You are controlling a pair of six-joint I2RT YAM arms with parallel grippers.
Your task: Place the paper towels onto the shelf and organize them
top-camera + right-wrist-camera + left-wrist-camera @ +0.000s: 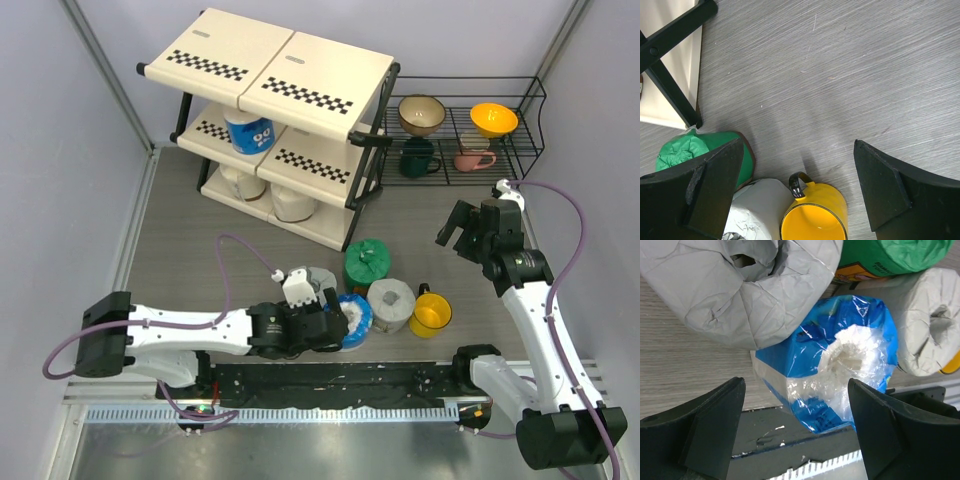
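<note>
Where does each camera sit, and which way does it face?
Top external: above and behind, looking down on the shelf, table, both arms.
Left wrist: on the arm, looking through the open left gripper at the blue-and-white roll.
Right wrist: likewise, through the open right gripper at the yellow mug.
Shared: both wrists see the green roll.

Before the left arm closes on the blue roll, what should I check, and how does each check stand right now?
1. Is the left pincer open: ok.
2. Is the blue roll between its fingers: ok, though nearer the right-hand one in the wrist view.
3. Is the closing path free of neighbours: cannot tell; a grey roll crowds the blue one.
4. Is there room on the shelf: ok, the top tier is bare.
5. Is the right pincer out of the way: ok, open and off near the wire rack.
</note>
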